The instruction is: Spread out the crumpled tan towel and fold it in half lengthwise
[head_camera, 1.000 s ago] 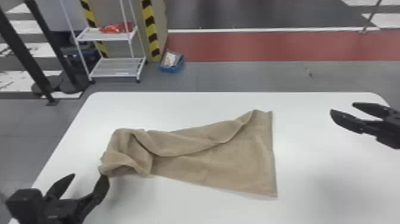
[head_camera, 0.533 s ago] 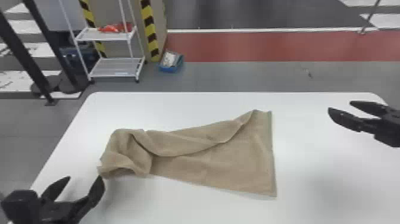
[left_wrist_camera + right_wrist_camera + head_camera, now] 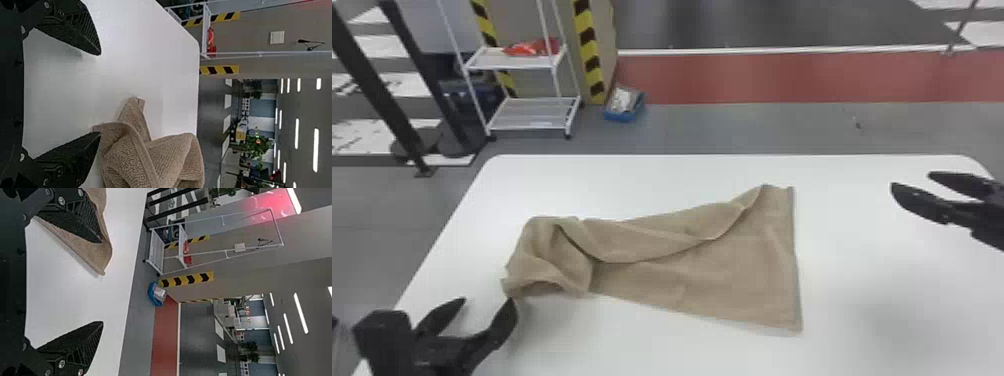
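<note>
In the head view, we see the towel (image 3: 712, 280) lying on the tabletop (image 3: 657, 177), its left end bunched, its far side turned over in a long loose roll, and its right part fairly flat with a straight edge. Our left tool (image 3: 486, 301) is open, one finger just beside the bunched end; if we lower it there carelessly, that finger could shove the bunch inward and deepen the creases. Our right tool (image 3: 912, 181) is open too, well apart from the towel's straight edge, so closing it from there would catch nothing. If only the left one pulls, with nothing pinning the flat part, the whole towel may slide instead of opening out. In the left wrist view, we look at several layers heaped near one finger, with the gap mostly over bare tabletop; a hasty pinch could miss the cloth, or take two layers together and lock the crumple in. In the right wrist view, a corner of towel shows behind one finger; we can't judge height well here, and misjudging it could press our fingertips into the tabletop or leave us short of the cloth.
</note>
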Controlling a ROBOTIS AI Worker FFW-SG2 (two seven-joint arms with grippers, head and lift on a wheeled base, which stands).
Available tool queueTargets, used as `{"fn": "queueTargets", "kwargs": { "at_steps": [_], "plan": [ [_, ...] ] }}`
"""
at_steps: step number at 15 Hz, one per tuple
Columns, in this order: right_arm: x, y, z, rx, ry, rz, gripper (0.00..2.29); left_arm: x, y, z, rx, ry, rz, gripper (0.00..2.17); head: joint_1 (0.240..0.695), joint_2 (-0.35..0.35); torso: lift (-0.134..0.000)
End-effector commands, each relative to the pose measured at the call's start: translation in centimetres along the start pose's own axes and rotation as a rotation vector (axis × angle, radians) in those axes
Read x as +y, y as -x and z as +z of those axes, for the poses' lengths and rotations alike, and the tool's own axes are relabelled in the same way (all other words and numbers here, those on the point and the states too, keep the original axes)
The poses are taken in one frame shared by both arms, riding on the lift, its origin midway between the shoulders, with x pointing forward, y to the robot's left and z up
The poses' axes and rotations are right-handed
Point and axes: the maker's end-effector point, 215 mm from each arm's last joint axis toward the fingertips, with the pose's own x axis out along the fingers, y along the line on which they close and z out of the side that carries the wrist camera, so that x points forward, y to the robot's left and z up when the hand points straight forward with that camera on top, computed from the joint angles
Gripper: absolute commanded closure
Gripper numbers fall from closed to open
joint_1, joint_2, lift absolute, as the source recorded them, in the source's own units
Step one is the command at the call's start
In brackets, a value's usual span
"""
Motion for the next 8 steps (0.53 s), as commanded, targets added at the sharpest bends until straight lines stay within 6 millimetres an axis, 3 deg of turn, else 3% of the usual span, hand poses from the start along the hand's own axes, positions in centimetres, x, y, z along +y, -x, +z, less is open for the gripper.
{"fn": "queueTargets", "kwargs": {
  "at_steps": [1, 8],
  "plan": [
    [0.0, 0.1, -0.1, -0.001, -0.003, 0.0, 0.16, -0.4, -0.6, -0.2, 0.014, -0.003, -0.011, 0.19, 0.695, 0.068, -0.124],
    [-0.2, 1.0, 0.1, -0.012, -0.007, -0.009, 0.16, -0.6, -1.8, 0.4, 0.0, -0.016, -0.023, 0.35, 0.695, 0.054, -0.124]
  ]
}}
